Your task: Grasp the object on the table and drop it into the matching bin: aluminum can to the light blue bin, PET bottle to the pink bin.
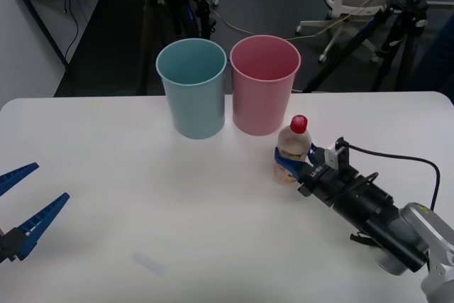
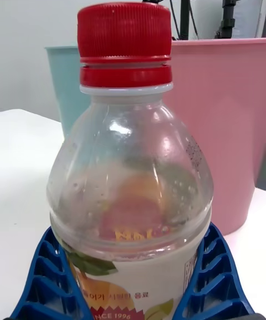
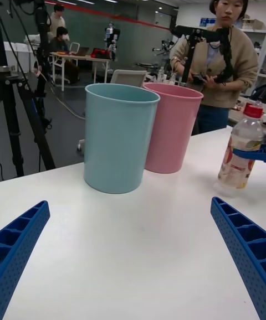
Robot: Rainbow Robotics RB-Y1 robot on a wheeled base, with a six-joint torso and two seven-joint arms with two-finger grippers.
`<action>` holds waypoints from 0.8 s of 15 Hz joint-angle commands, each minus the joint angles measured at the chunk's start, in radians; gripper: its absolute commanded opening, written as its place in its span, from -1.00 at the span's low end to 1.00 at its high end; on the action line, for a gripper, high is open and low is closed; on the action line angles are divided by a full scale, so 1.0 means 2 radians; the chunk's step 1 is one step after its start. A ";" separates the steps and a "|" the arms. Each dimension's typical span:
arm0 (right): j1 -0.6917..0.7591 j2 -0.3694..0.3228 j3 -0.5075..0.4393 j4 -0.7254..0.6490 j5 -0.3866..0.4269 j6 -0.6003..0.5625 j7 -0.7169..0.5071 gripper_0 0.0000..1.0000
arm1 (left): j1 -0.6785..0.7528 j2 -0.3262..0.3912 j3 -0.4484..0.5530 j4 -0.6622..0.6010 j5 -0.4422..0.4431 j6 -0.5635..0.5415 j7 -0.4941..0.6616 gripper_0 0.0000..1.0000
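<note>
Close by the pink bin (image 1: pixel 264 86), right pincer (image 1: pixel 293 166) pinching the PET bottle (image 1: pixel 294 148); left pincer (image 1: pixel 25 207) spread.

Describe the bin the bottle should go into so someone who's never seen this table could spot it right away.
On the white table, two tall round bins stand side by side at the far edge. The target is the pink bin, nearest the PET bottle that the right hand grips. Its twin, the light blue bin, differs only in colour.
</note>
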 commanded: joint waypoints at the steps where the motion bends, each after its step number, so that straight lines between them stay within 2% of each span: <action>1: 0.049 -0.066 0.031 -0.087 -0.061 0.037 -0.007 -1.00 | 0.000 0.000 0.000 0.000 0.000 0.000 0.000 1.00; 7: 0.124 -0.165 0.031 -0.241 -0.130 0.120 -0.020 -1.00 | 0.000 0.000 0.000 0.000 0.000 0.000 0.000 1.00; 9: 0.131 -0.191 0.031 -0.265 -0.153 0.124 -0.021 -1.00 | 0.000 0.000 0.000 0.000 0.000 0.000 0.000 1.00; 12: 0.134 -0.204 0.020 -0.281 -0.159 0.117 -0.023 -1.00 | 0.000 0.000 0.000 0.000 0.000 0.000 0.000 1.00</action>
